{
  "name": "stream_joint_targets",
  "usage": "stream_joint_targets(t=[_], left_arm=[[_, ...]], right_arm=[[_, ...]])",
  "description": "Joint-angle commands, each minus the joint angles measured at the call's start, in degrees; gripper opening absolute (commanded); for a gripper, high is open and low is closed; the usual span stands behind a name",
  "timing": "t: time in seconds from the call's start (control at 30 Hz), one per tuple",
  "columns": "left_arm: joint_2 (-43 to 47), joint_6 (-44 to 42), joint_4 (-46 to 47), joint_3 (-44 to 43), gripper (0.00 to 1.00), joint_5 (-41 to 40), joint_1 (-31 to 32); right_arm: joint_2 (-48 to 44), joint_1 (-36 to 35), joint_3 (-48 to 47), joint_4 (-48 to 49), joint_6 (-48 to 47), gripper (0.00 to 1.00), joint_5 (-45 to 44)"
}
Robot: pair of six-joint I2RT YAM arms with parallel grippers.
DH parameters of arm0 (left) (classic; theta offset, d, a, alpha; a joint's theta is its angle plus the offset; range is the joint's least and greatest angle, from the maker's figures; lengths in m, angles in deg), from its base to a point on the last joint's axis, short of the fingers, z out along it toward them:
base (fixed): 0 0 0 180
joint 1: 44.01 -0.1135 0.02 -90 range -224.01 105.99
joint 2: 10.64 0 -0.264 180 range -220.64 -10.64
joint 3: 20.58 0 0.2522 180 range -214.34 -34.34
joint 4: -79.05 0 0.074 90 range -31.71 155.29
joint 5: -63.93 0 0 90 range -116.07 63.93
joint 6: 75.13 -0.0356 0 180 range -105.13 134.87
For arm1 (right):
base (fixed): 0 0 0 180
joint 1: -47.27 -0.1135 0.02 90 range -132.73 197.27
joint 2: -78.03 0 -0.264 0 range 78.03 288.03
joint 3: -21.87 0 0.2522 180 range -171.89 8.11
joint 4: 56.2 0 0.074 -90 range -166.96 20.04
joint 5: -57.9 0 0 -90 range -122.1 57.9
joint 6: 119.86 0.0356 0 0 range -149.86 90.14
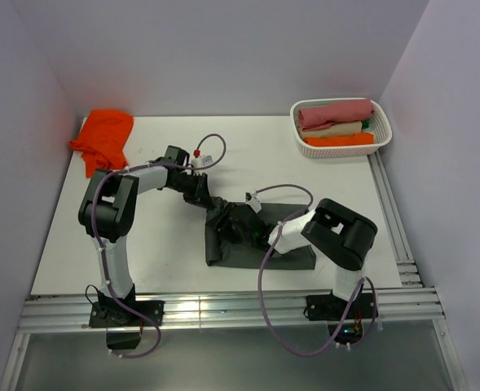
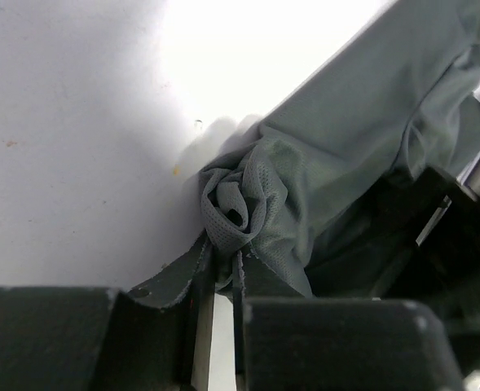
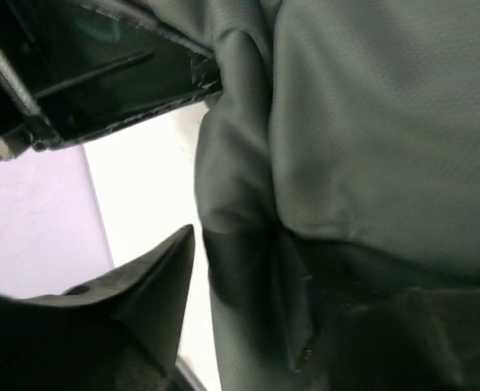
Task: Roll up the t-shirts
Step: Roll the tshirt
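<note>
The dark charcoal-grey t-shirt (image 1: 260, 240) lies folded into a strip in the middle of the table. My left gripper (image 1: 200, 191) is shut on its bunched far-left corner, and the left wrist view shows that cloth (image 2: 240, 199) pinched between the fingers (image 2: 260, 281) of the gripper (image 2: 223, 265). My right gripper (image 1: 252, 230) sits low on the shirt's middle. In the right wrist view its jaws (image 3: 240, 273) stand apart, with a fold of grey cloth (image 3: 240, 204) against one finger and a gap of table beside the other. The orange-red t-shirt (image 1: 105, 137) lies heaped at the back left corner.
A white basket (image 1: 382, 138) at the back right holds several rolled shirts, pink, cream and orange. Walls close the table on three sides. An aluminium rail (image 1: 223, 314) runs along the near edge and another along the right side.
</note>
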Motion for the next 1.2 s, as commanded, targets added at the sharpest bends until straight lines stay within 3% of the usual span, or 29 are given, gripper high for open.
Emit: stream_joint_targets(t=[0.0,0.37,0.5,0.63,0.77,1.0,1.17], left_arm=[[-1.2,0.1,-1.6,-0.9,0.12,-10.3,1.2],[-2.5,0.3,-4.1,-2.4,0.08,-14.9,2.9],[-2.2,0.3,-4.4,-2.6,0.07,-15.4,3.0],[-2.0,0.5,-4.4,-2.6,0.07,-15.7,3.1],[-1.7,0.5,-4.2,-2.3,0.07,-16.0,3.2],[-1.8,0.1,-4.4,-2.2,0.07,-16.3,3.6],[-2.2,-0.3,-4.9,-2.4,0.06,-16.8,3.9]], right_arm=[[-3.3,-3.5,-2.7,-15.3,-4.1,0.55,-4.6],[-4.5,-13.3,-12.4,-35.9,0.1,0.58,-10.5],[-4.4,-15.7,-12.3,-37.6,2.8,0.57,-10.5],[-5.2,-16.8,-9.9,-36.7,5.0,0.47,-10.4],[-5.8,-17.5,-7.9,-34.3,5.7,0.44,-9.5],[-6.6,-19.7,-10.1,-37.0,2.7,0.61,-8.5],[-7.8,-21.3,-13.3,-42.2,0.1,0.62,-6.8]])
